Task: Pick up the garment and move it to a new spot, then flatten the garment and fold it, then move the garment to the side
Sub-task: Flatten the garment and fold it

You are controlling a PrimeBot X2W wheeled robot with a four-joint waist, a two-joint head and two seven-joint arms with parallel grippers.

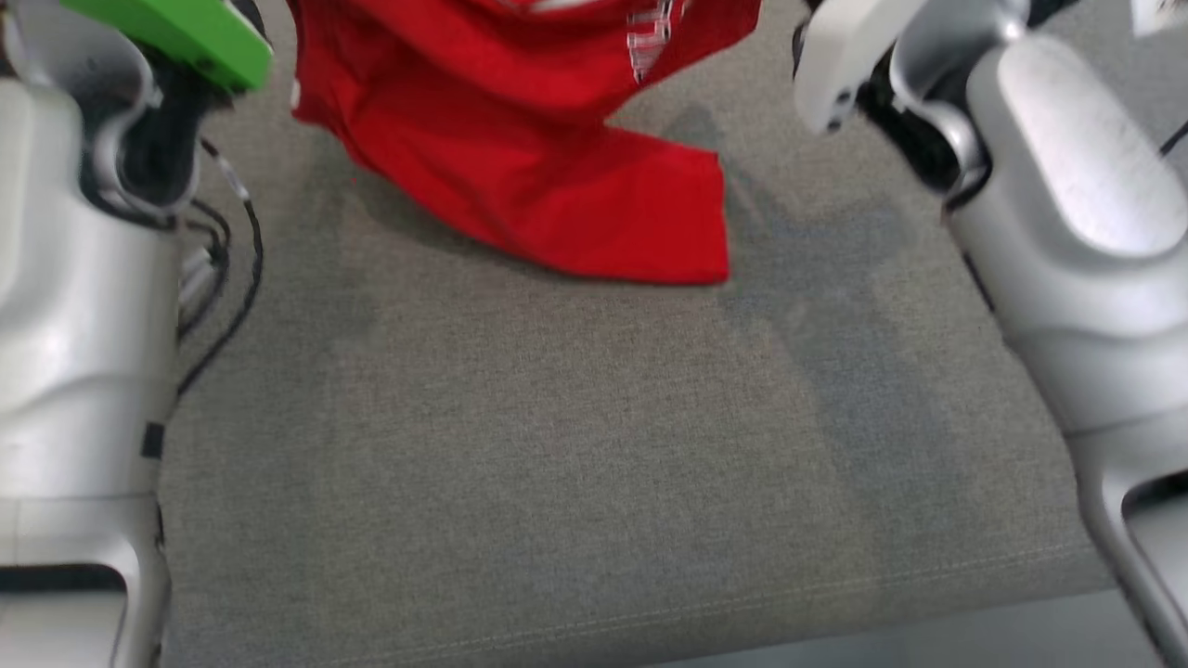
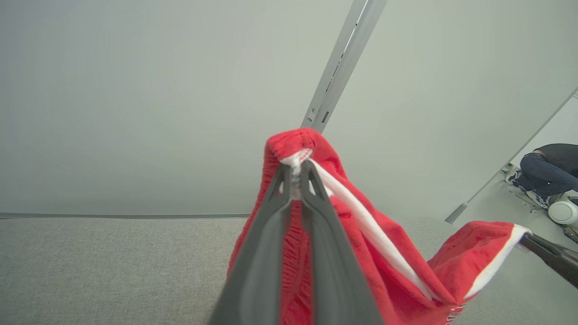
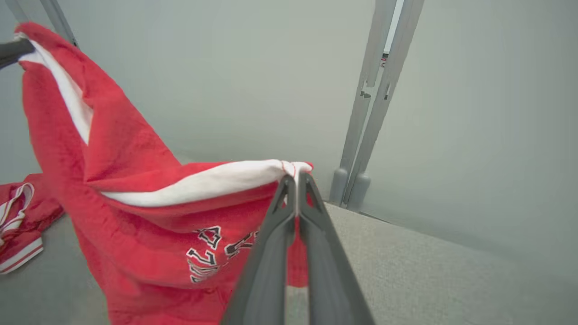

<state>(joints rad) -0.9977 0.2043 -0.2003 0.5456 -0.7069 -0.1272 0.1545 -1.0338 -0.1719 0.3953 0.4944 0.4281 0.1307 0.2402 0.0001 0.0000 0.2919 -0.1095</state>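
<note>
Over grey tabletop [image 1: 594, 464], left gripper [image 2: 295, 176] and right gripper [image 3: 296, 180] pinch garment [image 1: 520, 158] hanging lengthwise down.

L pincer [image 2: 295, 170] clamps red garment [image 2: 388, 284] w/ white trim [image 2: 361, 216].

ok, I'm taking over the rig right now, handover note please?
Left gripper: shut on the red garment, on its white-trimmed edge.
Right gripper: shut on the same edge, further along.
Garment: held up between both, lower end appears to rest on the grey surface.
Done: pickup.
Left: set down at new spot, flatten, fold, move aside.
</note>
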